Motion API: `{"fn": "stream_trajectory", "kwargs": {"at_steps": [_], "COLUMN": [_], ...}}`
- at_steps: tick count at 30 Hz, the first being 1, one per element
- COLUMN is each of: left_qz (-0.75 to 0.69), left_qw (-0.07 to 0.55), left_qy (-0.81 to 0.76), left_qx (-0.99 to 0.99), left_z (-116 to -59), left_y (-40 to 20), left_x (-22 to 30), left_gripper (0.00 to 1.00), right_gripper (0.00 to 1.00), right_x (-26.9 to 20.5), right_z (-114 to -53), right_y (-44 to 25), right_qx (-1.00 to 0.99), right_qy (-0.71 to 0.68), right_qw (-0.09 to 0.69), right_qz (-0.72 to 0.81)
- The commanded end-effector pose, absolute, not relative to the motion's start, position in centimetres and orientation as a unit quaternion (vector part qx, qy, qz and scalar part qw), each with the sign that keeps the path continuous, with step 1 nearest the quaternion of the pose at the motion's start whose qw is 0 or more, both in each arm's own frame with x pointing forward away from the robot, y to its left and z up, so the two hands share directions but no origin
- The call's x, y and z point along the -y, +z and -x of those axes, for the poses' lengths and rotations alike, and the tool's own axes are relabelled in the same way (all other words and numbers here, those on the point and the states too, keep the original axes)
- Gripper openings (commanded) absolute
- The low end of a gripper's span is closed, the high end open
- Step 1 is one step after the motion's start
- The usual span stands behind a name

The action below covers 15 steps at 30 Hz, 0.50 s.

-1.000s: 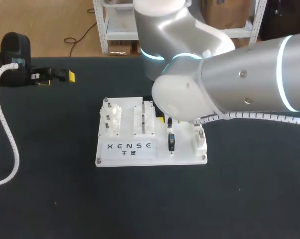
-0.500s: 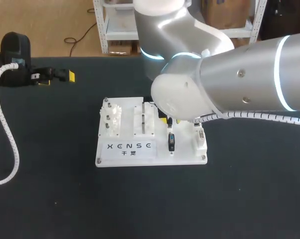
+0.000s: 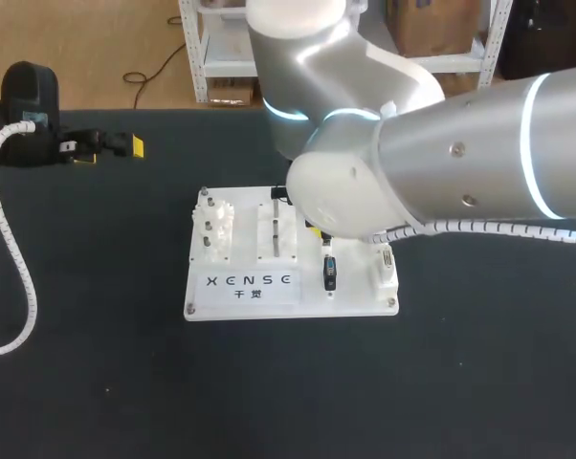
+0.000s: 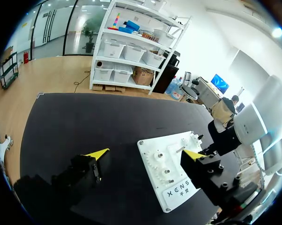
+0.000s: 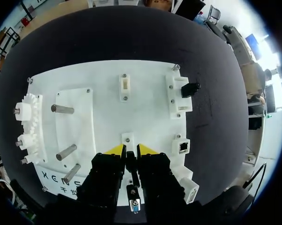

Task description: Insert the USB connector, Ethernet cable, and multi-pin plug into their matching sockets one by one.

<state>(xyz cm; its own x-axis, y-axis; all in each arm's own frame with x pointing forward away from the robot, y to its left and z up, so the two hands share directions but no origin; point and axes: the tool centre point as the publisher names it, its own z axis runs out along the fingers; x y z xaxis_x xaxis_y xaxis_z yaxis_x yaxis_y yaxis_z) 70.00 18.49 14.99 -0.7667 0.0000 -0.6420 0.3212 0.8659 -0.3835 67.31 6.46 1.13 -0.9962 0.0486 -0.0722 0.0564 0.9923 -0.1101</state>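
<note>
The white socket board lies mid-table. In the right wrist view my right gripper points down at the board, its yellow-tipped fingers pressed on both sides of the black USB connector, and a separate USB socket shows under the wrist. From the head view that socket stands on the board just below my right arm, which hides the gripper. An Ethernet socket and a black plug sit on the board's edge beside the gripper. My left gripper rests far left, wide open and empty.
Metal pegs and white gear-like pieces stand on the board's other half. A small white socket block is ahead of the right gripper. Dark tabletop surrounds the board, and a white coiled cable runs along the left.
The right gripper's fingers have drawn together around the USB connector, and the right arm has shifted slightly to the left. The left arm has stayed put.
</note>
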Motion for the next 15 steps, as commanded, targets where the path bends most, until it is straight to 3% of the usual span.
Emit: {"fn": "stream_trajectory", "kwargs": {"at_steps": [1,15], "left_qz": [-0.088,-0.088], "left_qw": [0.33,0.33], "left_qy": [-0.243,-0.243], "left_qx": [-0.908,-0.908], "left_z": [-70.0,-70.0], "left_y": [15.0,15.0], "left_x": [-18.5,-18.5], "left_gripper": [1.0,1.0], "right_gripper": [0.0,0.0], "right_x": [-5.7,-4.1], "right_z": [-66.9,-67.2], "right_y": [1.5,4.2], "right_qx": [-0.997,-0.997], "right_qy": [-0.051,-0.019], "right_qw": [0.045,0.069], "right_qz": [-0.028,-0.039]}}
